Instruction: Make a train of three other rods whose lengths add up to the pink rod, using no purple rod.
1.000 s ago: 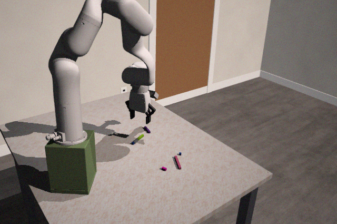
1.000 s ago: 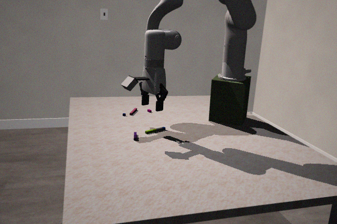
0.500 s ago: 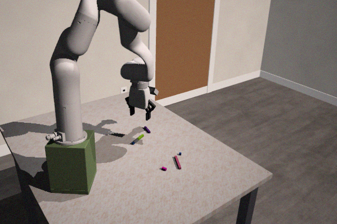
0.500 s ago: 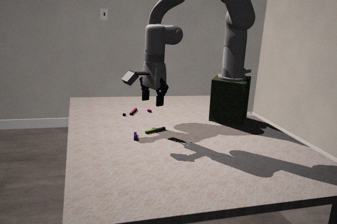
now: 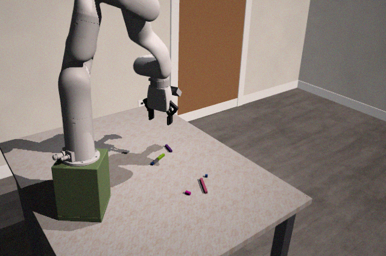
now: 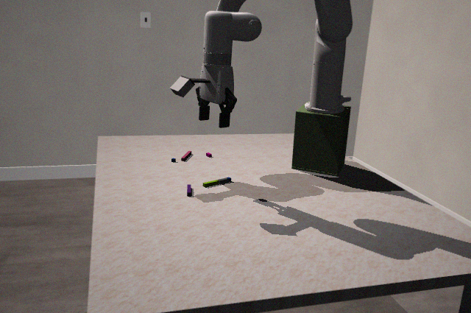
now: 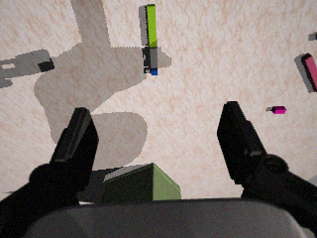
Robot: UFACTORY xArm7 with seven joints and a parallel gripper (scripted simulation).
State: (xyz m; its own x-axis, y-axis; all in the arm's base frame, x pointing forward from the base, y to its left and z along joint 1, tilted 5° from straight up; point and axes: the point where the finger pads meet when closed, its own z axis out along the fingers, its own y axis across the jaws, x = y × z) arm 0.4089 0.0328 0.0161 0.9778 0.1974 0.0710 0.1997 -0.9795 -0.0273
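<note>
A lime rod [image 5: 161,156] [image 6: 210,183] [image 7: 152,27], a grey rod [image 5: 157,159] [image 6: 223,180] [image 7: 154,58] and a blue rod [image 5: 152,163] [image 6: 229,179] [image 7: 155,72] lie flat, end to end in one line, with no gap that I can see. The grey rod is in the middle. The pink rod [image 5: 203,185] [image 6: 186,155] [image 7: 311,71] lies apart from them, flat on the table [image 5: 243,215] [image 6: 160,248]. My gripper [image 5: 160,120] [image 6: 214,121] [image 7: 157,120] is open and empty, high above the table.
A purple rod [image 5: 168,147] [image 6: 188,190] lies off the line's lime end, with a gap. A magenta rod [image 5: 187,193] [image 6: 208,155] [image 7: 279,110] and a second blue rod [image 5: 205,175] [image 6: 173,160] lie near the pink rod. The green base block [image 5: 78,194] [image 6: 319,142] carries the arm.
</note>
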